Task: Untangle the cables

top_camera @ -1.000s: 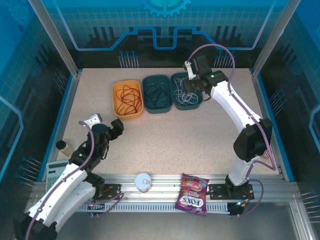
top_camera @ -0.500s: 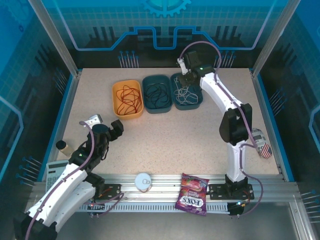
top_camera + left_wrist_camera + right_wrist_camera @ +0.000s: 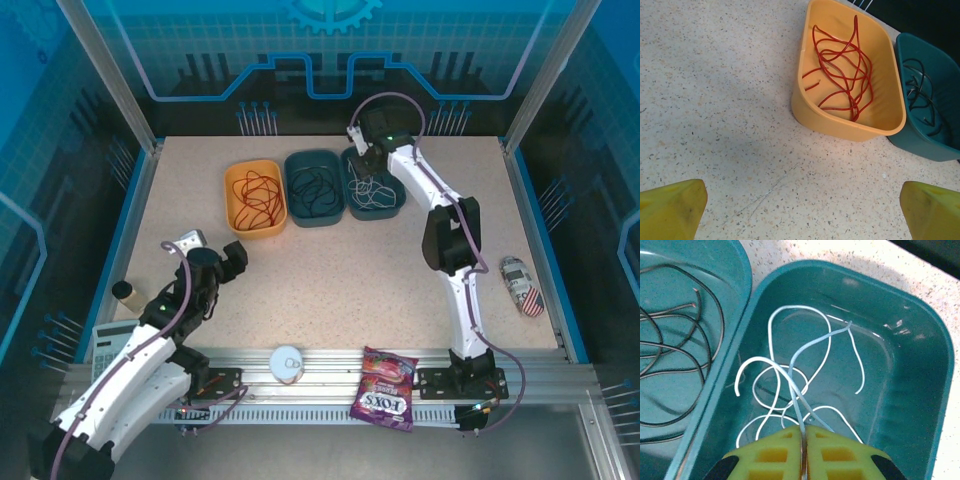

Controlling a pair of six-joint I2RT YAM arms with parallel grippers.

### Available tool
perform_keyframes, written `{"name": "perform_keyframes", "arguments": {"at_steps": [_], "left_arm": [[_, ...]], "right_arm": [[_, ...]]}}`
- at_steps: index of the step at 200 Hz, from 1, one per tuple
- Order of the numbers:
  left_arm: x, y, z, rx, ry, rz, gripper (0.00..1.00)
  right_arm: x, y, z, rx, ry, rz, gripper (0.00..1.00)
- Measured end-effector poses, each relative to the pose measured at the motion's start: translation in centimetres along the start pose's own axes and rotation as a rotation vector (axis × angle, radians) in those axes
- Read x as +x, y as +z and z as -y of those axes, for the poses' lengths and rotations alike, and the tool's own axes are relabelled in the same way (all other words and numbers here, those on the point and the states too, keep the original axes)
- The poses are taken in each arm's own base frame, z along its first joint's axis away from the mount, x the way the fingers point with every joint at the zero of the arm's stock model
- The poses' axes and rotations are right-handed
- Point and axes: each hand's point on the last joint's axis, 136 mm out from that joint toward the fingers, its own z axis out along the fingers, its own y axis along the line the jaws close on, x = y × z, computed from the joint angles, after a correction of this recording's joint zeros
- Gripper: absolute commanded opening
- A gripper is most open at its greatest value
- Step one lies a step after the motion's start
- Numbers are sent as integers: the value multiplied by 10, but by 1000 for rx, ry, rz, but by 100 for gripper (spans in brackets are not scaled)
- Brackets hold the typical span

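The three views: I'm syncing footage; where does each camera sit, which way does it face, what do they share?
Top external: above and behind the bases, looking down at the table; both arms, left gripper, right gripper.
Left wrist: looks down on the orange tray of red cables; its open yellow fingertips at bottom corners.
Right wrist: looks down into the right teal tray; its shut fingers pinch a white cable.
Shared: both wrist views catch the middle teal tray of black cables.
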Motion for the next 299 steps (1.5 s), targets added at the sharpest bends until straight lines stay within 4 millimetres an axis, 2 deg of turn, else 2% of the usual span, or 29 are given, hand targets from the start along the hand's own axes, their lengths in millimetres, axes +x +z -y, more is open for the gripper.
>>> {"name": "perform_keyframes", "arguments": {"at_steps": [39,57,86,124,138,151,177,185,190,215,237,273,299], "left_arm": [[6,7,-2,-24,15,-27,99],[8,8,-3,-29,18,-33,99],[5,8,-1,-26,15,-29,99],[4,7,1,-20,12,-26,99],[4,7,1,-18,12,-28,99],[4,7,1,-18,13,-28,99],[4,5,0,-16,18,-26,99],[3,4,0,-13,17,-23,99],[2,3,1,-10,16,-19,99],[-2,-3,1,3,21,-1,99],[-7,-9,0,13,14,21,99],[-11,-15,-4,11,18,42,99],[-14,-16,-8,-13,58,59,99]], "right_arm": [[17,15,13,8,18,-58,18],[21,17,18,15,24,-69,26],[24,17,21,19,29,-81,31],[25,9,20,11,45,-83,49],[25,-5,19,2,54,-73,63],[22,-23,19,-5,67,-50,72],[17,-72,20,-16,99,29,85],[17,-86,20,-17,108,57,97],[17,-94,21,-15,121,73,100],[30,-126,21,-7,148,139,100],[53,-137,21,7,171,155,100],[100,-147,21,46,225,159,100],[130,-168,21,66,256,225,100]]}}
